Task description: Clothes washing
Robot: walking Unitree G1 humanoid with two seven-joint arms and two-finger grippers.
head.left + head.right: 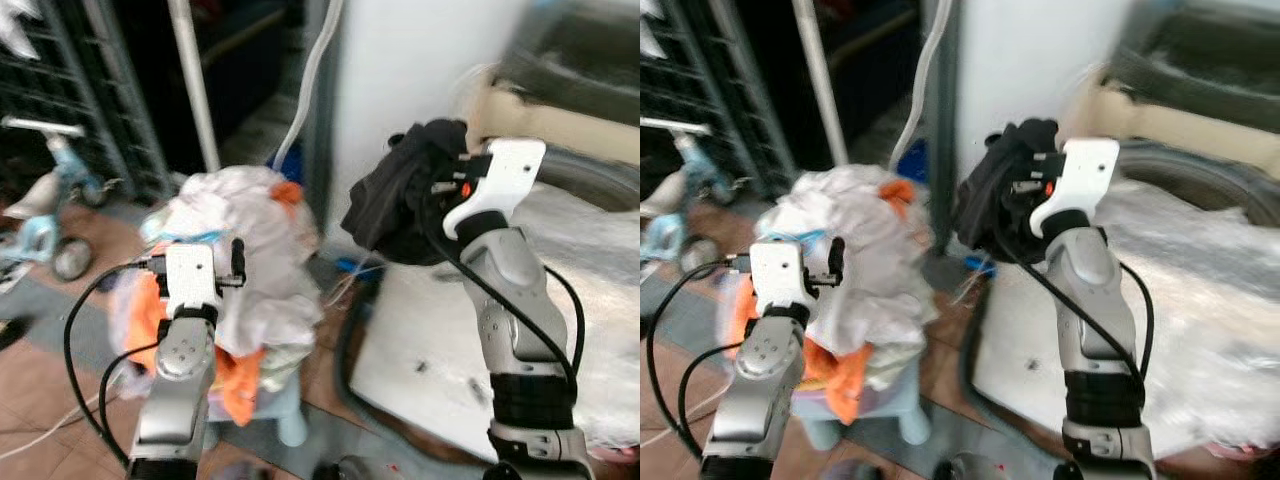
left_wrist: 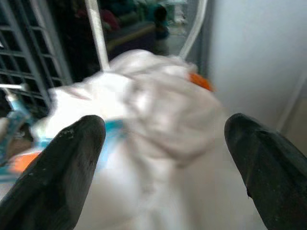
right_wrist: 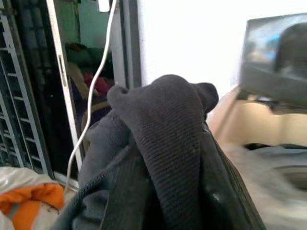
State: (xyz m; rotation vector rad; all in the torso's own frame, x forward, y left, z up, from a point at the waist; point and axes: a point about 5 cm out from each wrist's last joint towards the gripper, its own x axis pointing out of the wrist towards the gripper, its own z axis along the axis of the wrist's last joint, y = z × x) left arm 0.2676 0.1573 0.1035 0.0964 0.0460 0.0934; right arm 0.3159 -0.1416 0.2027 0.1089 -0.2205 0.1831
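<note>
Gripping dark garment (image 1: 395, 200), right end effector (image 1: 440, 185) raised high.

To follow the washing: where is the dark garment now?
The dark garment hangs bunched in the right gripper, raised right of the laundry pile, before the white wall.

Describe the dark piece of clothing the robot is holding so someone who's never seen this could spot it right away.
Start at the white washing machine on the right. Just left of it, raised in the air, the right pincer is shut on a dark garment, a bunched, ribbed knit. It is the sole black piece; the laundry pile beside it is white and orange.
</note>
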